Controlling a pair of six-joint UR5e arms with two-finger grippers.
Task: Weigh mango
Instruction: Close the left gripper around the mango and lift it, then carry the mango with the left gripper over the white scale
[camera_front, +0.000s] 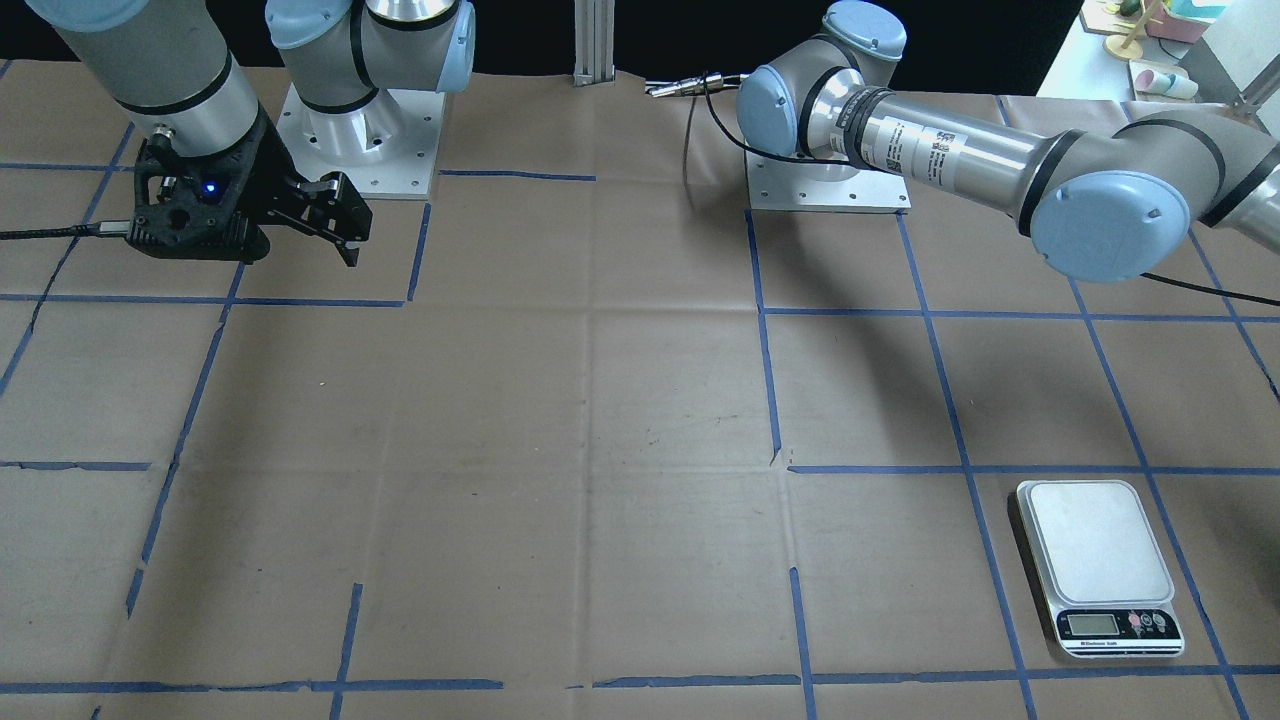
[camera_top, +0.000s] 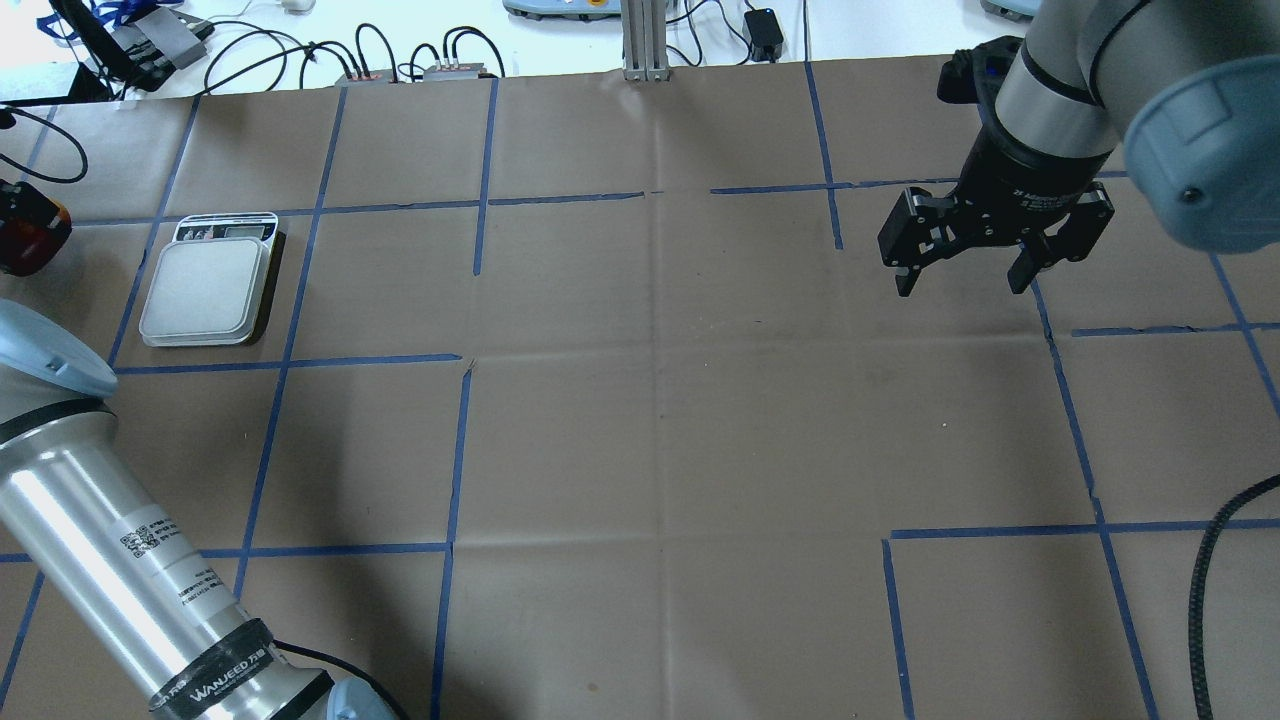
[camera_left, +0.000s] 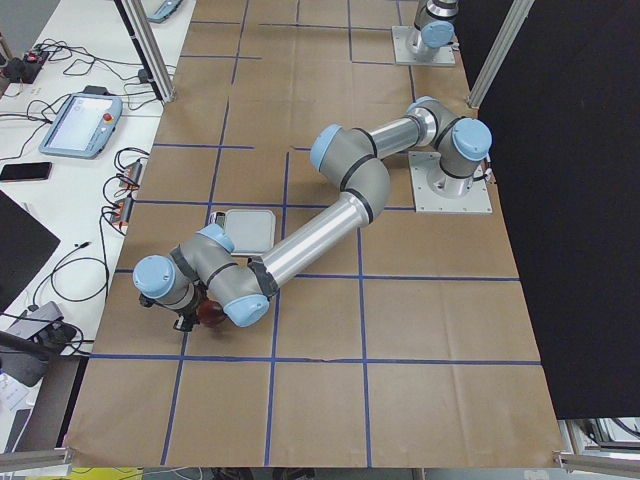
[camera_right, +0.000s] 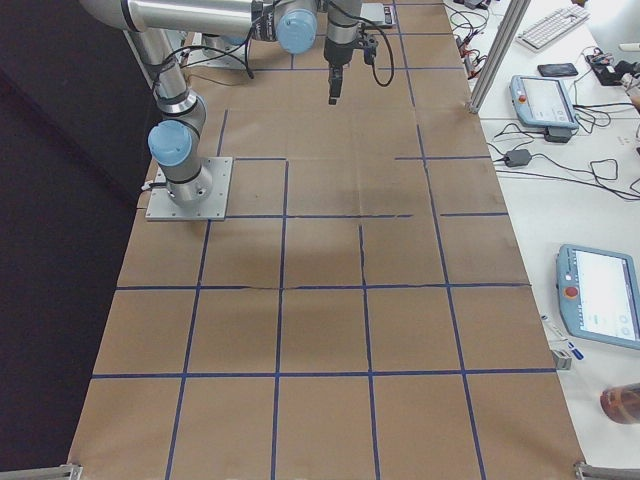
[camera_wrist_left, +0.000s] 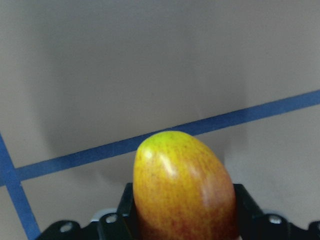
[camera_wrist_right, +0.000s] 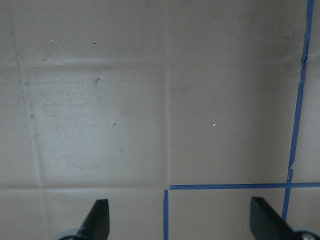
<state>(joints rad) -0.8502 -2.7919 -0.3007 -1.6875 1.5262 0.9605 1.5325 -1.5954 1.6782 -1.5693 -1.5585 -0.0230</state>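
The mango (camera_wrist_left: 182, 187), red shading to yellow-green at its tip, sits between the fingers of my left gripper (camera_wrist_left: 184, 225), which is shut on it and holds it above the brown paper. It also shows as a dark red shape at the left edge of the overhead view (camera_top: 32, 235), left of the scale (camera_top: 205, 290). The scale has a bare grey platform (camera_front: 1095, 540) and a small display. My right gripper (camera_top: 962, 278) is open and empty, hovering far from the scale, as the right wrist view (camera_wrist_right: 180, 220) also shows.
The table is covered in brown paper with a blue tape grid (camera_top: 460, 450). Both arm bases (camera_front: 830, 185) stand at the robot's edge. Cables and boxes (camera_top: 400, 60) lie beyond the far edge. Teach pendants (camera_right: 600, 305) lie on the side benches.
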